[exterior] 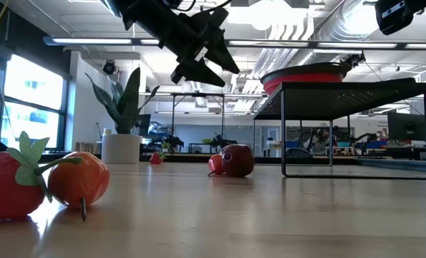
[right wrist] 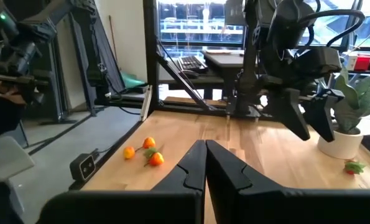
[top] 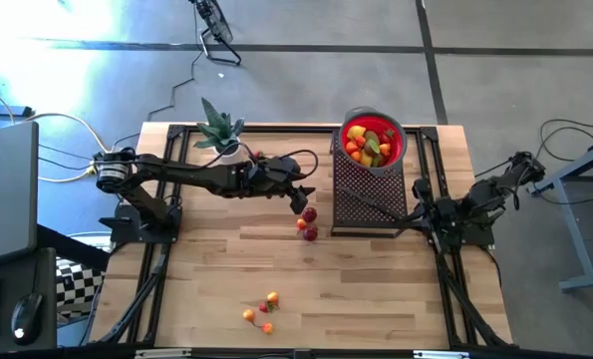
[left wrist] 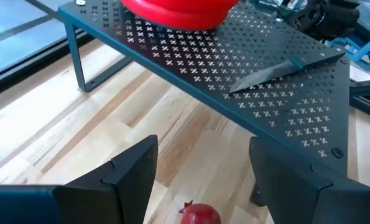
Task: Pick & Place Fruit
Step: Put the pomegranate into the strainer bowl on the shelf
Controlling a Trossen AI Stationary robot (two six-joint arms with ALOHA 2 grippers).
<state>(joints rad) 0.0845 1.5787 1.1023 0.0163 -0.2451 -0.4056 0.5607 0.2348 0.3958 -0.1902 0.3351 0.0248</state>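
Two arms over a wooden table (top: pixel 376 289), left jaws spread, right jaws pressed together, office behind.

The desk (top: pixel 376 289) is pale, smooth planked wood; the rack (left wrist: pixel 265 87) is matt perforated dark metal; the fruit (exterior: pixel 237 159) looks glossy plastic.

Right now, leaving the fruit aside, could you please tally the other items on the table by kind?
Potted plant: 1
Red bowl: 1
Black perforated rack: 1
Knife: 1
Total: 4
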